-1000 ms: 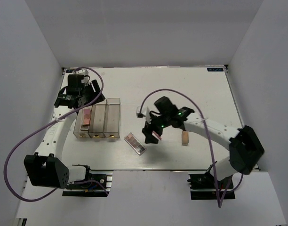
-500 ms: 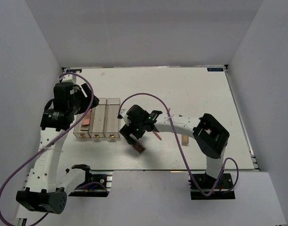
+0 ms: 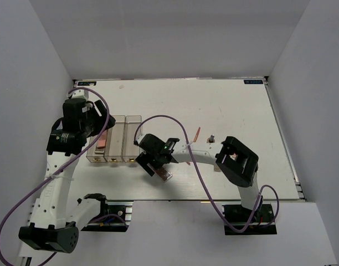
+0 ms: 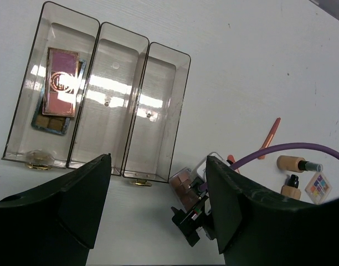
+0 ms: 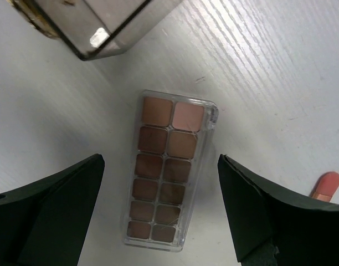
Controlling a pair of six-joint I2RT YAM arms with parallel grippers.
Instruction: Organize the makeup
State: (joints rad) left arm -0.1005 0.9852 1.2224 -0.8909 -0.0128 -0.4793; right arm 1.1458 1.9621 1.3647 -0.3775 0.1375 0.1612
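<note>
A brown eyeshadow palette (image 5: 164, 172) lies flat on the white table, just off the corner of the clear acrylic box (image 5: 103, 27). My right gripper (image 5: 161, 160) is open, one finger on each side of the palette and neither touching it. From above, the right gripper (image 3: 150, 163) covers part of the palette (image 3: 165, 176). My left gripper (image 4: 158, 160) is open and empty, high above the box (image 4: 125, 105). The box's left compartment holds a pink compact (image 4: 61, 83). Coral sticks (image 4: 269, 138), bottles (image 4: 294, 163) and a pastel compact (image 4: 318, 185) lie to the right.
The box (image 3: 122, 141) stands at the table's left with its middle and right compartments bare. A coral stick (image 3: 197, 134) and a bottle (image 3: 212, 138) lie beside the right forearm. Purple cables loop over both arms.
My right gripper has swung left from the middle of the table to over the brown palette, staying open. The left arm has pulled back from the box's far end and risen.
</note>
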